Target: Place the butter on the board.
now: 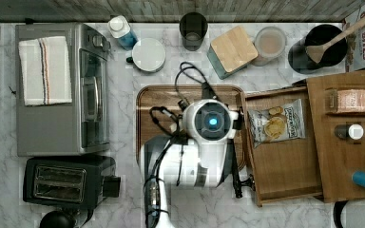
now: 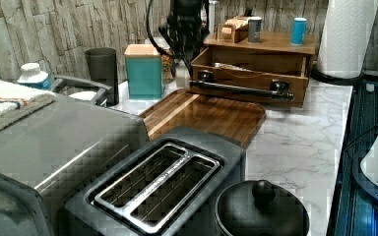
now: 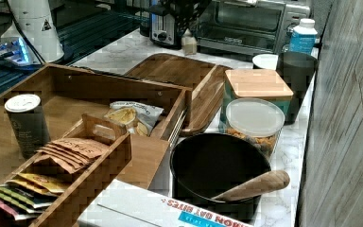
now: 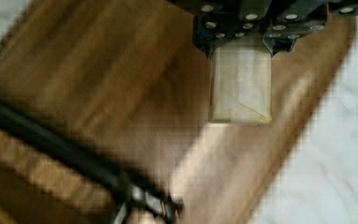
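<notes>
Over the board (image 1: 157,102) you have the arm, and the tool (image 4: 240,44) is clenched on the butter (image 4: 240,86), a pale wrapped stick hanging lengthwise from the fingers (image 4: 204,32) in the wrist view. That same view puts the butter clear of the wood, above the board, in from the raised rim where it meets the marble surface (image 4: 321,154). From the left view you see the tool (image 2: 182,51) up near the far end of the board (image 2: 211,115), just beside the open wooden drawer (image 2: 256,73) with its black bar handle (image 2: 241,88); the butter (image 2: 181,73) shows as a pale block under the dark fingers. From the right view the butter (image 3: 189,45) seems to hang past the far edge of the board (image 3: 175,71), in front of the toaster oven (image 3: 250,23). From the top view the white arm body (image 1: 204,142) covers the middle of the board, so you can't see the butter there. Bag of chips (image 1: 275,123) lies in the drawer (image 1: 285,166), at the top view's right of the board. Teal canister with bamboo lid (image 1: 233,50) sits just past the board's far edge.
</notes>
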`<state>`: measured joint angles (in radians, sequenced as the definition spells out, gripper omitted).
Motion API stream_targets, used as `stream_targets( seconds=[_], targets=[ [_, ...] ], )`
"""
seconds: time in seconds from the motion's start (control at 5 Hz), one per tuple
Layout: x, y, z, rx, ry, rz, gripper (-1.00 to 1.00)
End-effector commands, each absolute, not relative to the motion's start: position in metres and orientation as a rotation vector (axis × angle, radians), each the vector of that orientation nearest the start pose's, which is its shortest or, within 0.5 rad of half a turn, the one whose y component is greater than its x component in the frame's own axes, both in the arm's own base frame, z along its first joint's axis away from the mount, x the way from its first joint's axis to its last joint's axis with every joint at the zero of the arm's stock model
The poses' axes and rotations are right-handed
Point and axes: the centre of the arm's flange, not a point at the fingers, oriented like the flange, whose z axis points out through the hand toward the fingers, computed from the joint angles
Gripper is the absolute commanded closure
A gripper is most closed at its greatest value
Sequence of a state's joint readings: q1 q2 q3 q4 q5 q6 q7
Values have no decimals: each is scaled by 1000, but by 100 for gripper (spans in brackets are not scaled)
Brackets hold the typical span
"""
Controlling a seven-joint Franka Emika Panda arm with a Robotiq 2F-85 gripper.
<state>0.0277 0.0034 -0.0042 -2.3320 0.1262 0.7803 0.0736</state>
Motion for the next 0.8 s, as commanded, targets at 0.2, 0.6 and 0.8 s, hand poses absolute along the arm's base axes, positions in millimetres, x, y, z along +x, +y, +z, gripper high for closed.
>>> stream_targets(
  seconds=[0.2,0.6,0.8],
  targets=[
    [476,123,307,-2847,1044,-55,100],
    [473,110,281,-2874,991,-77,-100],
    [488,110,293,-2842,1040,34,-100]
  ],
)
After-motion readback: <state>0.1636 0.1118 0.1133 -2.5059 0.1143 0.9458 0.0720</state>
